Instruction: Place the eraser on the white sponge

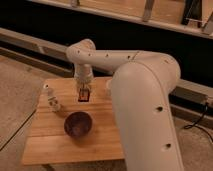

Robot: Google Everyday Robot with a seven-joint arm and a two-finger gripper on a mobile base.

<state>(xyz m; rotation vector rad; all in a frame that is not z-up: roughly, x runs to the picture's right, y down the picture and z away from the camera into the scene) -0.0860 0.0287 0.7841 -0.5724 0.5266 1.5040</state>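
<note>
Black eraser [84,95] clamped in jaws, over wooden table [55,145]

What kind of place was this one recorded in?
Probably a robot test lab, not a home: a small wooden table stands alone on bare floor, a cable trails beside it, and the gripper, shut on the eraser, hangs over the table's far side.

**Arm bent over, tool pointing down**

The white arm [145,100] rises thick in the right foreground, reaches left to a rounded joint [82,51], and there turns straight down. The tool [84,92] hangs vertical below it, over the far middle of the worktop [50,135], with its fingers closed on the eraser [84,96].
</note>
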